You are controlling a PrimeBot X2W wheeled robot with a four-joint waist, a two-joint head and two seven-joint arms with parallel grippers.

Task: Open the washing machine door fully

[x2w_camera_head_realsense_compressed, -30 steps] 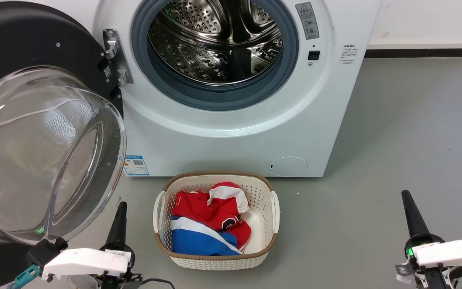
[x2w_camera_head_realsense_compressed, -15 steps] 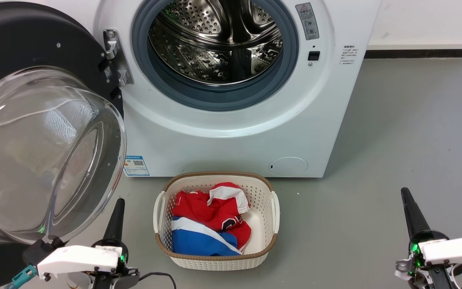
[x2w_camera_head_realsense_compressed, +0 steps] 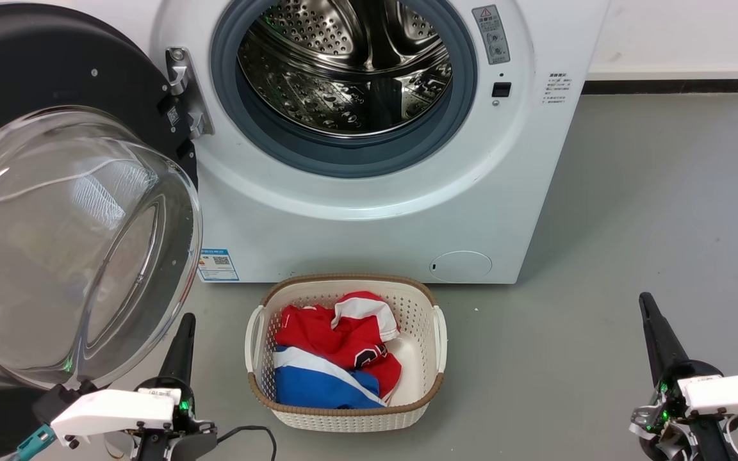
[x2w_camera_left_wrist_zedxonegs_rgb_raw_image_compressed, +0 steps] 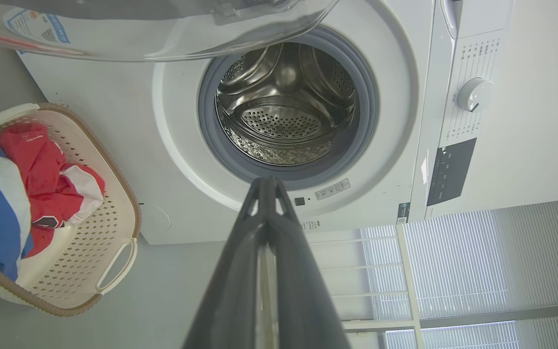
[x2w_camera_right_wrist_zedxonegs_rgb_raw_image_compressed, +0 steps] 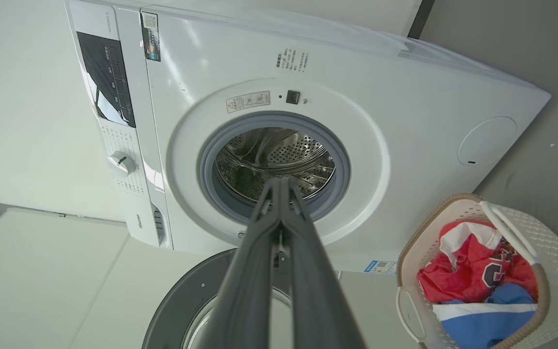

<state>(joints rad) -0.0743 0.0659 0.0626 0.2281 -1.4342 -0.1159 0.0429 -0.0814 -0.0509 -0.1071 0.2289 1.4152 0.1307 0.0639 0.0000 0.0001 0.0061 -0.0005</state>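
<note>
White enamel covers the washing machine (x2w_camera_head_realsense_compressed: 369,218), a big smooth box filling the upper middle of the head view. We see its round mouth uncovered: a grey rubber gasket (x2w_camera_head_realsense_compressed: 343,160) rings a shiny steel drum (x2w_camera_head_realsense_compressed: 350,70) dotted with small holes. The washing machine door (x2w_camera_head_realsense_compressed: 68,243) is swung out at the left of the frame, held by a metal hinge (x2w_camera_head_realsense_compressed: 183,89) at the left edge of the opening. Its outer ring is glossy black, and a clear glass bowl bulges from its centre down into the lower left. A blue label (x2w_camera_head_realsense_compressed: 218,264) sits low on the machine's front, just right of the glass.

At the lower left, the left claw (x2w_camera_head_realsense_compressed: 184,326) points up the frame, a slim dark taper just beside the lower rim of the glass; we cannot tell whether they touch. In the left wrist view its two fingers (x2w_camera_left_wrist_zedxonegs_rgb_raw_image_compressed: 240,271) press together at the tips, clenched on nothing. At the lower right, the right claw (x2w_camera_head_realsense_compressed: 647,307) stands over bare grey floor (x2w_camera_head_realsense_compressed: 631,211), well apart from the machine. The right wrist view shows its fingers (x2w_camera_right_wrist_zedxonegs_rgb_raw_image_compressed: 250,271) closed together too, empty.

At bottom centre, a cream plastic basket (x2w_camera_head_realsense_compressed: 439,333) with perforated walls and a brown rim sits on the floor just in front of the machine, holding crumpled red, white and blue cloth (x2w_camera_head_realsense_compressed: 337,346).
</note>
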